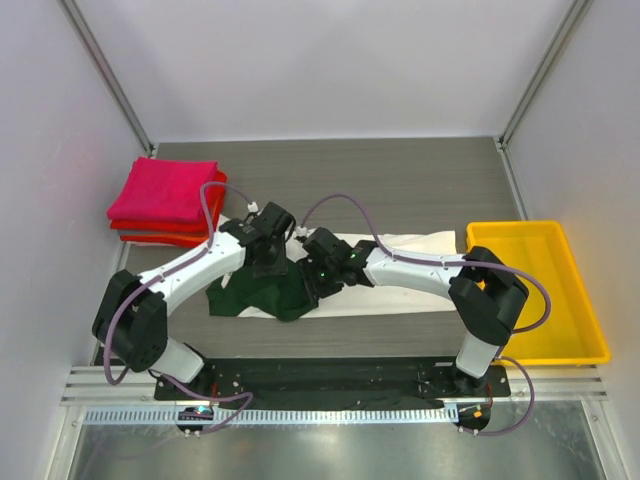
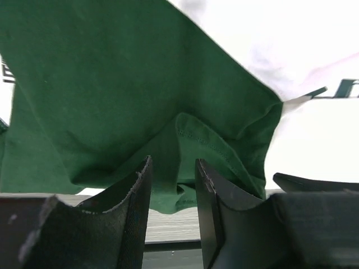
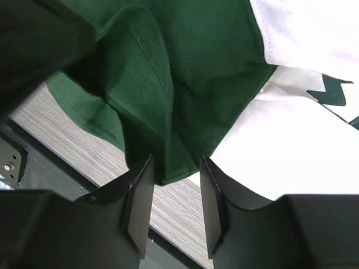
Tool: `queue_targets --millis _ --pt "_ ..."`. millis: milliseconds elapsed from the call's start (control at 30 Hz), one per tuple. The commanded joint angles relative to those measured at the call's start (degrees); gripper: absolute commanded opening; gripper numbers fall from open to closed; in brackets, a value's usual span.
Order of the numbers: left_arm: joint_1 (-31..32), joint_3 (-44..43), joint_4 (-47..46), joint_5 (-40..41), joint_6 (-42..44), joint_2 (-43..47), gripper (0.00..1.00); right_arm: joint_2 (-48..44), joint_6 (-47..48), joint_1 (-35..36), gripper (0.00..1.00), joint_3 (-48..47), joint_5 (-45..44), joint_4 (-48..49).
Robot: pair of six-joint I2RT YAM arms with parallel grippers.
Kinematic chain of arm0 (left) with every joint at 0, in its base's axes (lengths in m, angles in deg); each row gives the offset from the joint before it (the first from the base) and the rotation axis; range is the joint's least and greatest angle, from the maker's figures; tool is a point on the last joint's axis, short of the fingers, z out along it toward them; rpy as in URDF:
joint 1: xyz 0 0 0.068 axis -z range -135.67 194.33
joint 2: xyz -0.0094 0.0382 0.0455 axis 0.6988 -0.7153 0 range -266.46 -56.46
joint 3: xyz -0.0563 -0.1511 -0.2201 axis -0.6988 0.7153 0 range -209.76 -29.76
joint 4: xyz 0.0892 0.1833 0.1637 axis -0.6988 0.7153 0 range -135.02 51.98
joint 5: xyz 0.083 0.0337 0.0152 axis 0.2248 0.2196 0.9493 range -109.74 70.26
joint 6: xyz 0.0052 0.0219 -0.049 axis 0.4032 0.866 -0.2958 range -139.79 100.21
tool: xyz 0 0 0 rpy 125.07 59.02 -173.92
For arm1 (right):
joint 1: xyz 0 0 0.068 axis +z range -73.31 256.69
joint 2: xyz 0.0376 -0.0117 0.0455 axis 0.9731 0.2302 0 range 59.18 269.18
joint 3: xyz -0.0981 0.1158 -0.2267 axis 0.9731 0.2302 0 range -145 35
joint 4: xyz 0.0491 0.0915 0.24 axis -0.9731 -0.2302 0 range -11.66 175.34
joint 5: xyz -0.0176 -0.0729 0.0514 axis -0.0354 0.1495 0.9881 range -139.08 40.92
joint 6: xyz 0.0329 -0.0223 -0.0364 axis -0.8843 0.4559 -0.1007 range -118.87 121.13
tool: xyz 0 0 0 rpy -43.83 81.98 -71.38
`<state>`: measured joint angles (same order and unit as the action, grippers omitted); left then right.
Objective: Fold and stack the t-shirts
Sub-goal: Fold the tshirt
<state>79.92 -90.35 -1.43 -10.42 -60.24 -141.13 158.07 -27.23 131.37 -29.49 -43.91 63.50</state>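
Left gripper (image 2: 173,162) and right gripper (image 3: 176,159), jaws parted, each straddle green cloth of the white shirt (image 1: 400,245); folded shirts (image 1: 165,195), pink over red, lie near that shirt.

Grey wood-grain table (image 1: 400,180), white walls (image 1: 330,60)

1. T-shirt (image 1: 400,243), centre of the frame: matt knitted cloth with a cream-white body. Its dark green sleeve (image 2: 112,84) is softly creased and has a stitched hem.
2. Magenta-pink shirt (image 1: 165,188) on a red shirt (image 1: 170,234), upper left: matt, slightly fuzzy cloth.
3. Tray (image 1: 512,226), right: smooth yellow plastic with a mild sheen.
4. Table (image 1: 400,180): grey wood-grain surface, matt and finely streaked.
5. Left gripper (image 2: 173,162) and right gripper (image 3: 177,159): matt black plastic with faintly grained faces.
6. Rail (image 1: 300,415), lower edge: pale, bright metal.
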Motion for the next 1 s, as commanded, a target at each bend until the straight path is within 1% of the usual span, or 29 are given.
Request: queue_targets --millis 0,67,100,167,200,267,300,367,400,467,500,600,767,967 --pt "1.58 -1.80 1.31 2.01 0.02 -0.94 0.37 -0.72 -0.73 0.34 0.39 0.41 -1.83 1.28" --pt "2.20 -1.80 1.58 2.37 0.02 -1.12 0.37 -1.15 -0.99 0.34 0.36 1.20 -1.92 1.81" --pt "2.20 -1.63 1.67 2.37 0.02 -1.29 0.36 -1.51 -1.17 0.34 0.31 1.38 -1.92 1.89" --pt "2.29 -1.10 1.84 2.28 0.02 -1.56 0.35 -1.60 -1.35 0.34 0.26 1.91 -1.48 2.24" --pt "2.37 -0.75 2.37 2.63 0.02 -1.64 0.33 -1.68 -1.43 0.26 0.19 2.00 -1.48 2.33" --pt "2.37 -0.40 3.07 3.59 -0.16 -1.12 0.30 -1.68 -1.70 0.34 0.14 2.26 -1.48 2.42" --pt "2.37 0.04 3.34 4.12 -0.25 -0.77 0.26 -1.68 -1.79 0.34 0.10 2.35 -1.56 2.51" --pt "2.37 0.83 4.04 5.79 -0.42 0.89 0.22 -2.12 -2.05 0.26 0.08 2.87 -1.65 2.60" --pt "2.37 1.18 4.13 6.23 -0.77 1.51 0.16 -2.39 -2.05 0.26 0.08 3.05 -1.74 2.60" --pt "2.37 1.80 4.83 7.11 -1.39 2.39 0.11 -3.35 -2.31 0.34 0.08 3.75 -1.92 2.77" --pt "2.37 2.67 5.01 7.20 -1.82 3.27 0.06 -3.70 -2.40 0.34 0.08 4.02 -1.74 2.95" --pt "2.37 4.43 5.80 7.82 -2.71 4.85 0.01 -5.20 -2.49 0.34 0.08 5.42 -1.22 3.21" --pt "2.37 6.19 7.90 8.61 -5.08 7.32 0.00 -6.87 -2.67 0.43 0.08 7.27 -0.95 4.09" --pt "1.76 7.86 10.81 10.10 -6.92 10.13 0.00 -6.78 -2.40 0.34 0.08 6.49 -0.60 4.62"
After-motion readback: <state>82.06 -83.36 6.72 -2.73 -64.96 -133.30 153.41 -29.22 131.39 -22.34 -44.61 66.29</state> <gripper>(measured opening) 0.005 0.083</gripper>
